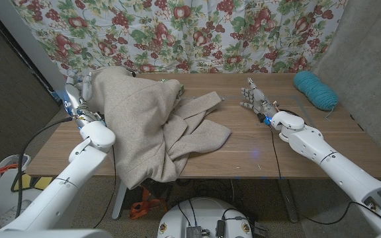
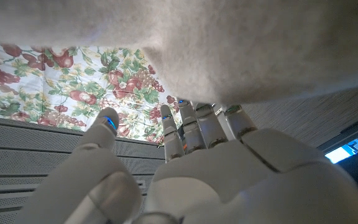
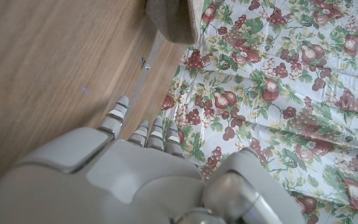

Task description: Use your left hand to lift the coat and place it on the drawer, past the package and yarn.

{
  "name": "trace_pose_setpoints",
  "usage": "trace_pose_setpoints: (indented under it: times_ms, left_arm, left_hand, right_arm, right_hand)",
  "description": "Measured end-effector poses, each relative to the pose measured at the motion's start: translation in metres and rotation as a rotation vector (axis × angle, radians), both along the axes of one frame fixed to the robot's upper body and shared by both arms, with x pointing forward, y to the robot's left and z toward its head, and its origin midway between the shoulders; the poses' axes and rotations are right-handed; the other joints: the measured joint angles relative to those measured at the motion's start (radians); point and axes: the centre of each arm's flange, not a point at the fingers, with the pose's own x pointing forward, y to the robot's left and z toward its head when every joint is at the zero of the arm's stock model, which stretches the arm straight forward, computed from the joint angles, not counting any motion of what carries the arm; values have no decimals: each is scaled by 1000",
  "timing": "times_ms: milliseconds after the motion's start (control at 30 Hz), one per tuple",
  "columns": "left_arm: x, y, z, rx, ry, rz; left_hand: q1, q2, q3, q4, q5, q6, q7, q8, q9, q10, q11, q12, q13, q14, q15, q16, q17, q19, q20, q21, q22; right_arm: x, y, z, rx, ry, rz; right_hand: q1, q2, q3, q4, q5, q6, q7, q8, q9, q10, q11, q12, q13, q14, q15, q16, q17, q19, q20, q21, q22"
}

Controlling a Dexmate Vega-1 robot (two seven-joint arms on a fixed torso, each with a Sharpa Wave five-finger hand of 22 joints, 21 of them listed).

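Sprawling across the left half of the wooden desk (image 1: 296,142), the beige coat (image 1: 151,125) is lying in soft, felt-like folds, its hem drooping over the near edge. The left hand (image 1: 78,89) is reaching up beside the coat's far left corner, fingers (image 2: 185,124) extended against the fuzzy cloth; whether it is gripping is unclear. The right hand (image 1: 253,99) is waiting open, fingers spread. A teal yarn (image 1: 315,89) skein is sitting at the far right, before the floral curtain (image 1: 197,33).
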Motion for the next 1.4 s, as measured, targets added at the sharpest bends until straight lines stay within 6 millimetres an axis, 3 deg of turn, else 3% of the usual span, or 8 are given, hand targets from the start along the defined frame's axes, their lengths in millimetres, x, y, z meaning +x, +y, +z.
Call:
trace_pose_setpoints:
  times_ms: [67,200,500,600,800,933,1100,1400]
  left_arm:
    - [-2,-2,0,3,-1,18]
    - [-5,-3,0,14,-2,51]
    - [-13,-12,4,24,-25,91]
    - [-14,-15,6,27,-35,87]
    - [-15,-22,12,36,-64,43]
    - [-12,-26,14,37,-95,3]
    - [-10,-33,19,46,-154,-77]
    - [-8,-41,23,52,-214,-200]
  left_hand:
    - [-9,-3,0,0,0,-12,2,-4,-14,-18,-15,-26,-16,-61,7,-34,-12,-51,26,-23,1]
    - [-28,0,0,0,-1,-23,-1,-4,-31,-50,-11,-59,-30,-146,16,-72,-17,-128,56,-57,3]
    - [-45,-7,-2,-10,-4,-36,-5,-4,-49,-167,8,-135,-54,-317,61,-149,-32,-252,87,-125,0]
    - [-49,-11,-6,-14,-4,-14,16,4,-49,-212,6,-160,-62,-356,76,-172,-42,-271,96,-145,-5]
    - [-50,-12,-6,-22,-4,2,22,10,-49,-246,6,-179,-70,-392,89,-196,-58,-296,107,-167,-5]
    - [-50,-13,-6,-22,-4,36,23,18,-49,-223,-16,-179,-77,-386,84,-205,-73,-296,107,-178,-9]
    - [-62,-14,-6,-22,-8,32,16,18,-49,-220,-15,-179,-85,-407,75,-223,-85,-321,121,-205,-9]
    - [-81,-12,-14,-14,-8,28,20,8,-49,-221,-15,-187,-91,-428,93,-242,-98,-349,125,-233,-9]
  right_arm:
    - [1,0,0,-1,1,2]
    - [2,0,1,-2,2,2]
    - [4,-2,1,-6,3,6]
    - [4,-2,1,-6,3,6]
    - [3,-5,1,-2,-5,3]
    - [0,-7,2,2,-13,-3]
    - [-4,-8,2,7,-24,-10]
    - [-9,-5,3,7,-43,-11]
  right_hand:
    - [0,0,0,0,0,0,0,0,0,0,0,0,0,0,0,0,0,0,0,0,0]
    - [0,0,0,0,0,0,0,0,0,0,0,0,0,0,0,0,0,0,0,0,0]
    - [0,0,0,0,0,0,0,0,0,0,0,0,0,0,0,0,0,0,0,0,0]
    - [0,0,0,0,0,0,0,0,0,0,0,0,0,0,0,0,0,0,0,0,0]
    - [0,0,0,0,0,-4,-4,0,0,0,0,0,0,0,0,0,0,0,0,0,0]
    - [0,0,0,0,0,-4,-4,0,0,0,0,0,0,0,0,0,0,0,0,0,0]
    - [0,0,0,0,0,-4,-4,0,0,0,0,0,0,0,0,0,0,0,0,0,0]
    - [0,0,0,0,0,-4,-4,0,0,0,0,0,0,-5,-5,0,0,0,0,0,0]
